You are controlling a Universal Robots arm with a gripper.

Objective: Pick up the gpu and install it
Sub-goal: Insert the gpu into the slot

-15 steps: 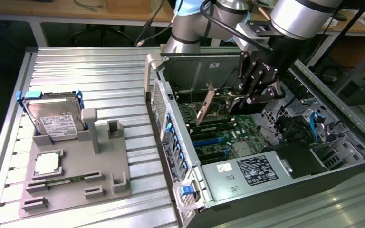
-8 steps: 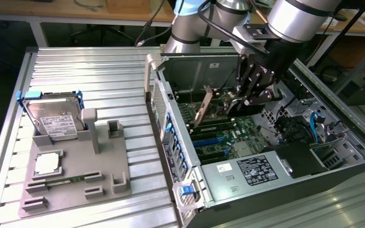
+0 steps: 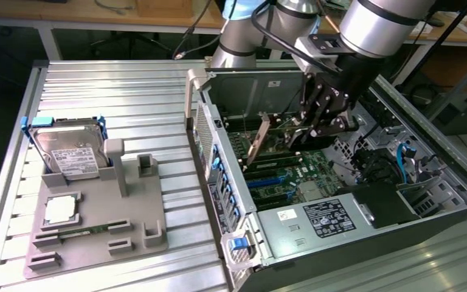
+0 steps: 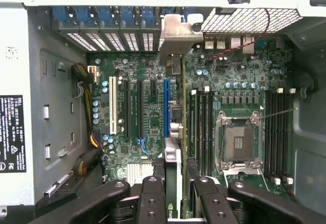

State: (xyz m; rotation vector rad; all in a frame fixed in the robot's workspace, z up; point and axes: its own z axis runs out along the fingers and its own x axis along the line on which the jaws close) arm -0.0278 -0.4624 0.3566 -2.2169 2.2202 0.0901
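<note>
Gripping the gpu point(image 3: 258, 145) edge-on, gripper point(image 3: 318, 125) fingers clamped on it, above the motherboard point(image 4: 147, 112) inside the open computer case point(image 3: 428, 201).

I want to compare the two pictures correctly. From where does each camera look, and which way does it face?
Exterior view: high and off the arm, looking down on the open computer case, the parts stand with its hard drive, the arm and its claw.
Wrist view: on the wrist, facing into the case at the motherboard; dark claw fingers show.
Shared: the case, motherboard, claw and the gpu it holds.
</note>
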